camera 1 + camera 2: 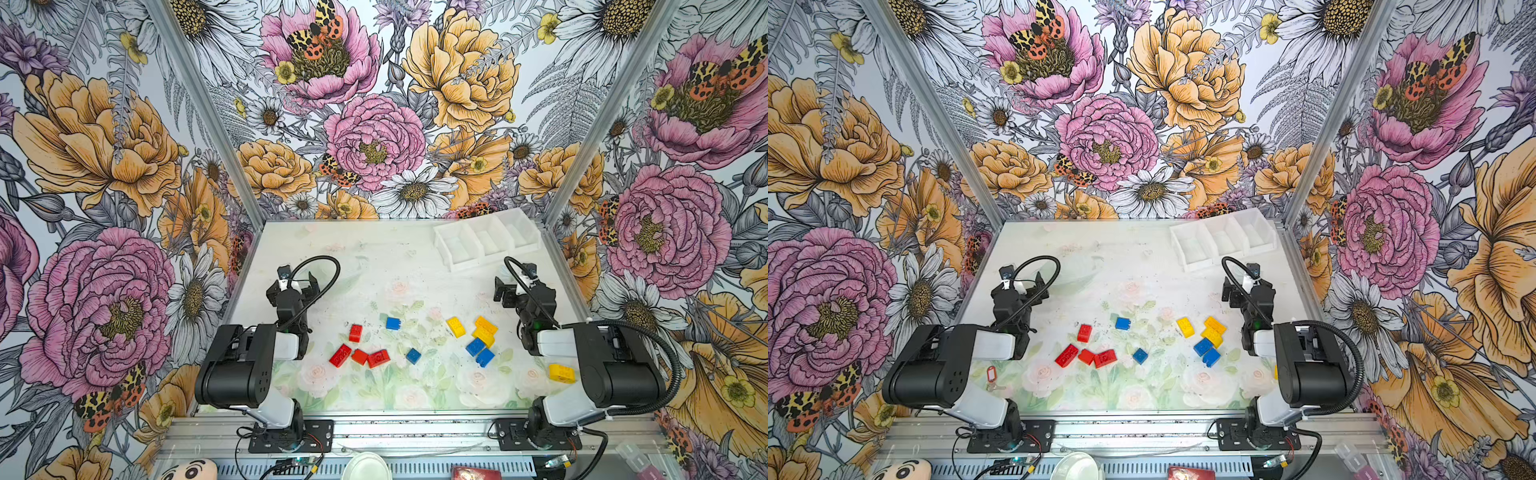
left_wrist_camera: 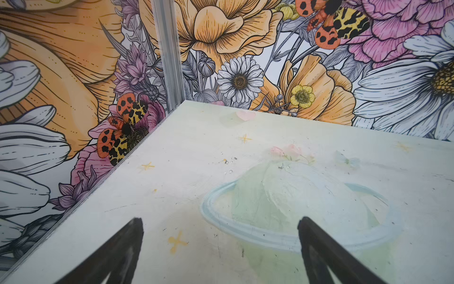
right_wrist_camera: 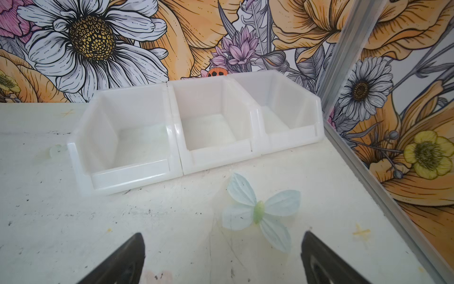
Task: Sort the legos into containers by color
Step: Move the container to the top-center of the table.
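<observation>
Legos (image 1: 413,355) scattered toward front edge of bench (image 1: 374,257): reds nearer left arm (image 1: 232,374), yellows and blues nearer right arm (image 1: 623,370). Bins (image 1: 459,262) in far right corner, close to back wall (image 1: 374,124). Open room between legos and bins. Left tool (image 2: 219,221) spread over bare far-left corner. Right tool (image 3: 222,236) spread, facing bins. Key tag (image 1: 991,372) beside left arm visible in a top view only. Yellow lego (image 1: 561,372) beside right arm whole in a top view.

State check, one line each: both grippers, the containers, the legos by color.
left gripper: open, empty
right gripper: open, empty
containers: all three empty
red legos: four, loose, unsorted
blue legos: four, loose, unsorted
yellow legos: four, loose, unsorted
</observation>
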Motion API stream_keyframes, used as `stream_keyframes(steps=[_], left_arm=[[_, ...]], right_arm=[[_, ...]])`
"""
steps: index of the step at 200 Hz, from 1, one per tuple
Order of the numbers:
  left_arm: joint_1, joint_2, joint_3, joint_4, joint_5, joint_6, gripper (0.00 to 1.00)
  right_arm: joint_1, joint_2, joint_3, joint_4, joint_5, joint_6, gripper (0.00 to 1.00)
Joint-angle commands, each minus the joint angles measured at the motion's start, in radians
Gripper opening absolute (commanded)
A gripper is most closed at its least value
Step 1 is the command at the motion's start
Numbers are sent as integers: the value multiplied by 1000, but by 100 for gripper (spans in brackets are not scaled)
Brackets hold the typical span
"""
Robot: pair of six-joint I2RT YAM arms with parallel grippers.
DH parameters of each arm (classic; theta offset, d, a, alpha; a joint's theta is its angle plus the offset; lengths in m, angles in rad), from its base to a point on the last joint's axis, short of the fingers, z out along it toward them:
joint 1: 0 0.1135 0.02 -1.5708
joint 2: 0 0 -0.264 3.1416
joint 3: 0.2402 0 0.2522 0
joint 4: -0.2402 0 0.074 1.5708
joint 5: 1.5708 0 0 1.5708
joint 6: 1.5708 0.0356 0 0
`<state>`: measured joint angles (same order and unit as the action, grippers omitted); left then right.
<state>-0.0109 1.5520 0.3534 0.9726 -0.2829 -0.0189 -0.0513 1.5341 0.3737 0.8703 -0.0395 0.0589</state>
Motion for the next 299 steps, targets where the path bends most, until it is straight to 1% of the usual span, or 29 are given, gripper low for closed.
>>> stream_keyframes(steps=[1,174,194,206,216,229,244,264,289,292,299], left_arm=[[-4,0,7,4,18,0,99],[-4,0,6,6,17,0,99],[-8,-25,1,-2,15,4,99],[-12,-72,8,-59,6,6,99],[-13,-128,31,-161,0,8,99],[-14,-185,82,-317,-1,5,99],[-15,-228,136,-462,9,-12,99],[-19,-255,197,-590,35,-51,99],[-21,-252,263,-696,67,-109,99],[-21,-251,268,-704,95,-114,99],[-22,-247,282,-721,112,-128,99]], right_arm=[[2,4,19,3,-11,8,99],[1,4,18,4,-17,9,100],[4,-32,9,-6,-18,5,99],[6,-86,11,-66,-5,7,100],[10,-135,27,-138,8,12,100],[13,-185,85,-301,32,53,100],[14,-196,174,-482,38,98,99],[27,-161,297,-661,34,119,99],[55,-69,468,-841,25,110,100],[58,-57,488,-860,23,109,99],[63,-26,538,-898,21,108,99]])
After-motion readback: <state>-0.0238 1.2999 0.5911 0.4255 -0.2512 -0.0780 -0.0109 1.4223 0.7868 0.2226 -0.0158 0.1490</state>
